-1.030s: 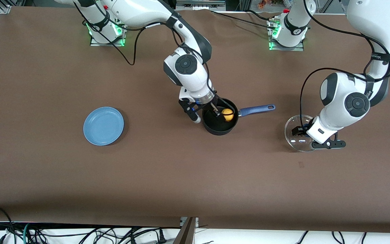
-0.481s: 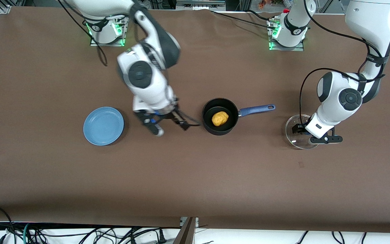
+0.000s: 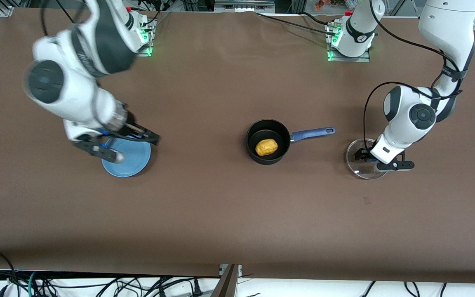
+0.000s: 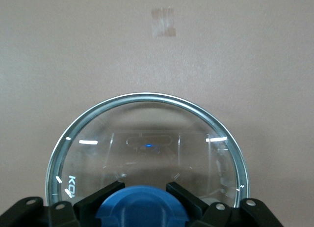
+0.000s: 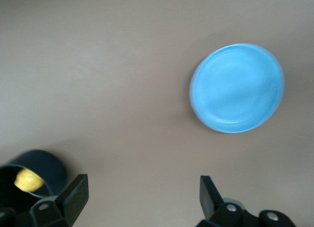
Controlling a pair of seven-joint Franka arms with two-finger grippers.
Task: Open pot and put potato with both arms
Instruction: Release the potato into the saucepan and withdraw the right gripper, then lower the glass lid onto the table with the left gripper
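The black pot [image 3: 278, 156] with its blue handle [image 3: 313, 133] stands uncovered mid-table. The yellow potato [image 3: 266, 147] lies inside it. My right gripper [image 3: 135, 148] is open and empty above the blue plate [image 3: 128, 165], away from the pot. In the right wrist view its gripper [image 5: 142, 183] is wide open, with the pot [image 5: 46, 168] and the potato [image 5: 25, 180] at the edge. My left gripper [image 3: 369, 160] is shut on the blue knob [image 4: 142, 207] of the glass lid [image 3: 359, 169], low at the table toward the left arm's end.
The blue plate also shows in the right wrist view [image 5: 238, 87]. A small tape mark [image 3: 366, 200] lies nearer to the front camera than the lid and shows in the left wrist view [image 4: 163, 21]. Cables hang along the table's front edge.
My right gripper has left the potato in the pot and swung from the pot to over the blue plate. My left gripper has stayed on the lid, shifting only slightly.
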